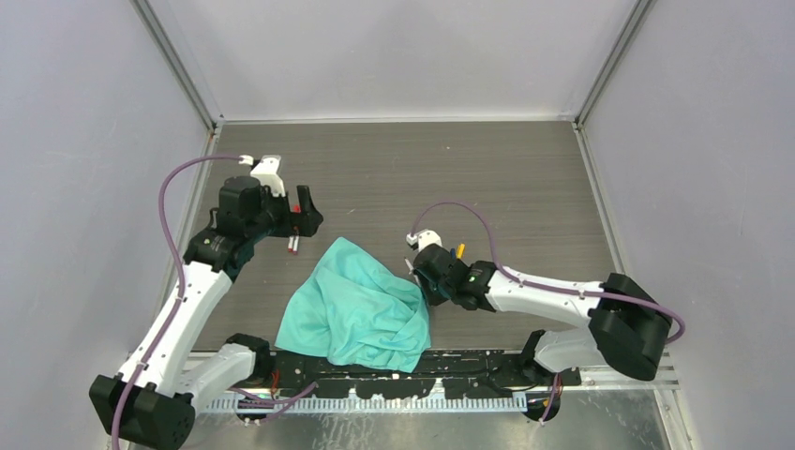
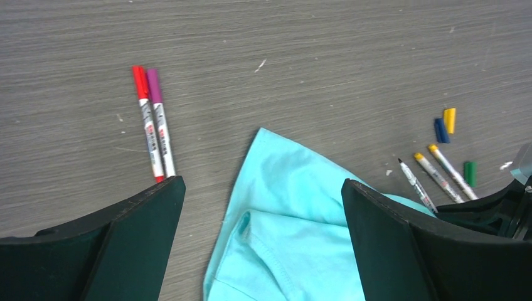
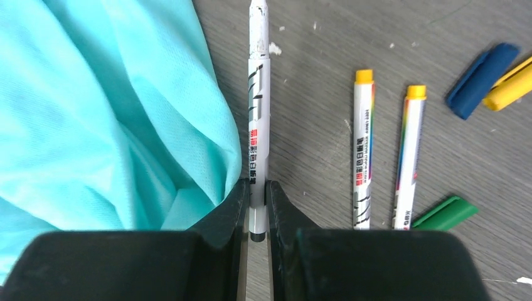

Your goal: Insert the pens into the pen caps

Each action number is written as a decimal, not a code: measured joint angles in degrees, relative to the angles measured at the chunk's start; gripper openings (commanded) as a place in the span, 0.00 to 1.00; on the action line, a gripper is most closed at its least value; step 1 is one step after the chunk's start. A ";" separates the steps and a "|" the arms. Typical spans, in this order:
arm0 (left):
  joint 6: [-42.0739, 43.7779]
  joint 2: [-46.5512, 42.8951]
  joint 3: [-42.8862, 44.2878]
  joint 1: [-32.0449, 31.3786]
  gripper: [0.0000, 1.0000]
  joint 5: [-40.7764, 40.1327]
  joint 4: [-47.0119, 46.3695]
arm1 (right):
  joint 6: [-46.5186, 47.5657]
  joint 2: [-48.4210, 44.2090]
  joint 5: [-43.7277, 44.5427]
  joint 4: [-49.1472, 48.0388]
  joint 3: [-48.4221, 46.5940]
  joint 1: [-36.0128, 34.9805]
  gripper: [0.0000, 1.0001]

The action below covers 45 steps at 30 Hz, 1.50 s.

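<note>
My right gripper [image 3: 254, 191] is shut on a white pen [image 3: 258, 125] near its dark rear end, right beside the edge of the teal cloth [image 3: 106, 113]; I cannot tell whether the pen is off the table. Two more uncapped white pens [image 3: 362, 150] [image 3: 409, 157] lie to its right. A blue cap [image 3: 480, 80], a yellow cap [image 3: 511, 88] and a green cap [image 3: 445, 213] lie loose beside them. My left gripper [image 2: 260, 188] is open and empty above the cloth's corner. A red-capped pen [image 2: 150, 125] and a purple-capped pen [image 2: 162, 125] lie side by side at its left.
The teal cloth [image 1: 361, 305] lies crumpled between the two arms, near the front edge. Grey walls enclose the table on three sides. My right gripper [image 1: 419, 272] sits at the cloth's right edge and my left gripper [image 1: 309, 214] beyond its far left corner.
</note>
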<state>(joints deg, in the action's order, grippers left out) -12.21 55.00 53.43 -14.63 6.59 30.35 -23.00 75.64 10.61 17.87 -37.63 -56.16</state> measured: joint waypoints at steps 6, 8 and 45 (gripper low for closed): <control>-7.17 -2.75 -2.60 -6.21 0.96 0.20 -2.82 | -1.18 -6.08 2.40 -1.60 -0.02 -0.04 0.01; -10.64 -3.17 -3.63 -11.37 0.95 -0.24 -4.46 | -2.10 -7.80 2.84 -2.82 -0.07 -0.04 0.01; -35.52 5.68 -7.93 -34.03 0.42 -6.60 -25.75 | -15.58 -18.49 -5.35 -26.60 1.05 -0.09 0.00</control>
<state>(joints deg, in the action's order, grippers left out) -47.72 60.69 45.50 -48.66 -0.01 4.60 -38.59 57.14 5.26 -8.73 -36.58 -56.25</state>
